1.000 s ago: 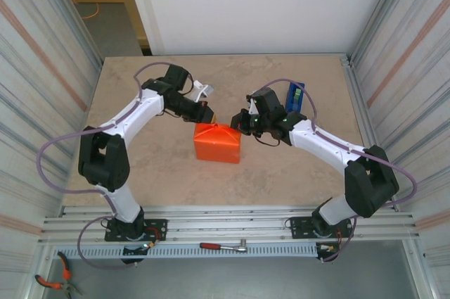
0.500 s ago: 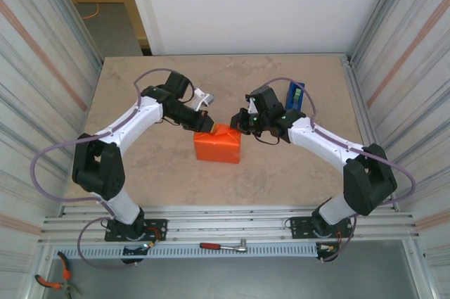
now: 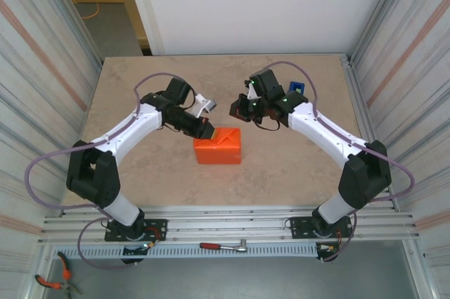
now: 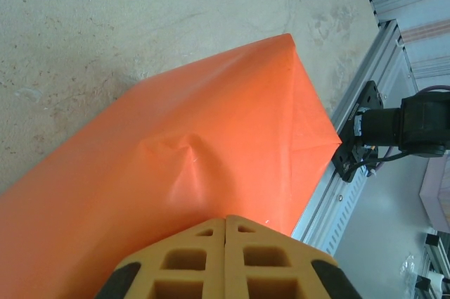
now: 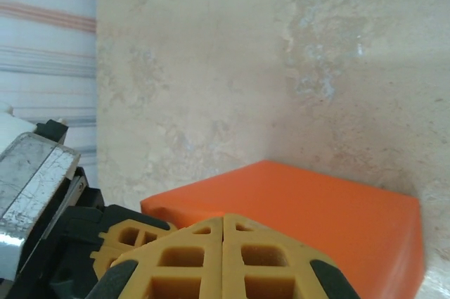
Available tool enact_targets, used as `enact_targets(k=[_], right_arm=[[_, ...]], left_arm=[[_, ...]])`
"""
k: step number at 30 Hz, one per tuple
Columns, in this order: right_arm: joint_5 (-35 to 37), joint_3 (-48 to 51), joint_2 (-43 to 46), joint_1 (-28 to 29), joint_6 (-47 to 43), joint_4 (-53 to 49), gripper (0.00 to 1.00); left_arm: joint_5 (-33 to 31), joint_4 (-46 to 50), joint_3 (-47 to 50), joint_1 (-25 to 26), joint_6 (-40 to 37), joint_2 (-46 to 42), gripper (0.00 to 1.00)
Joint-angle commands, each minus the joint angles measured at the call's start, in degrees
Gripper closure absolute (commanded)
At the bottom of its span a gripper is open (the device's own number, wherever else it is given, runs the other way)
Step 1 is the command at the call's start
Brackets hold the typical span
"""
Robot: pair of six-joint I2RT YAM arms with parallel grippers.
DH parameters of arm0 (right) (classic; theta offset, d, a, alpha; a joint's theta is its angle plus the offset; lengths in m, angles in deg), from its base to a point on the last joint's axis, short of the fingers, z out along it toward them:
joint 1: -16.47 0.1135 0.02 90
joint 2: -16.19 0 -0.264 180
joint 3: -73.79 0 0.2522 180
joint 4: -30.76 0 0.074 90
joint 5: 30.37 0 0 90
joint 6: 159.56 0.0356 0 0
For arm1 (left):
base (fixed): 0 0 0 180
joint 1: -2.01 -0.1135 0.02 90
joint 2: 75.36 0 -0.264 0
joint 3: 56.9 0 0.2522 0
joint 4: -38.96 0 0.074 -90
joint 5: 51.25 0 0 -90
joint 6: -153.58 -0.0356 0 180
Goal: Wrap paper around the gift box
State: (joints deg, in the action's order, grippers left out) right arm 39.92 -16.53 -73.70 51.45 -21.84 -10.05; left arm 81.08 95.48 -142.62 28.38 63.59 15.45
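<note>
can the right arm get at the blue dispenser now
Probably yes: the dispenser stands close behind its wrist with nothing between, and the right end effector is shut and empty, though it points the other way.

Your left arm (image 3: 130, 122) and right arm (image 3: 323, 134) have white links, black joints and lilac cables (image 3: 152, 77). Their fingers (image 4: 190, 260) are mustard-yellow with square cut-outs.

under me: beige stone-look table (image 3: 281, 172) | my sides: ribbed metal walls (image 3: 42, 67) | ahead: white wall (image 3: 267, 3) | near edge: aluminium rail (image 3: 232, 225)
</note>
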Motion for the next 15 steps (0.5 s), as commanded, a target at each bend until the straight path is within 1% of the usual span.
enact_targets(k=[1,8,15], right_arm=[[-0.9,-0.9,-2.6,2.3,0.0,-1.2,1.0],[0.6,1.4,-3.3,7.1,2.0,0.3,1.0],[2.1,8.1,-0.2,9.1,4.4,2.4,1.0]], left_arm=[[-0.8,0.4,1.8,0.5,-0.1,-1.5,1.0],[-0.7,-0.1,2.5,0.6,0.0,-2.0,1.0],[-0.4,-0.4,2.6,0.5,0.2,-2.3,1.0]])
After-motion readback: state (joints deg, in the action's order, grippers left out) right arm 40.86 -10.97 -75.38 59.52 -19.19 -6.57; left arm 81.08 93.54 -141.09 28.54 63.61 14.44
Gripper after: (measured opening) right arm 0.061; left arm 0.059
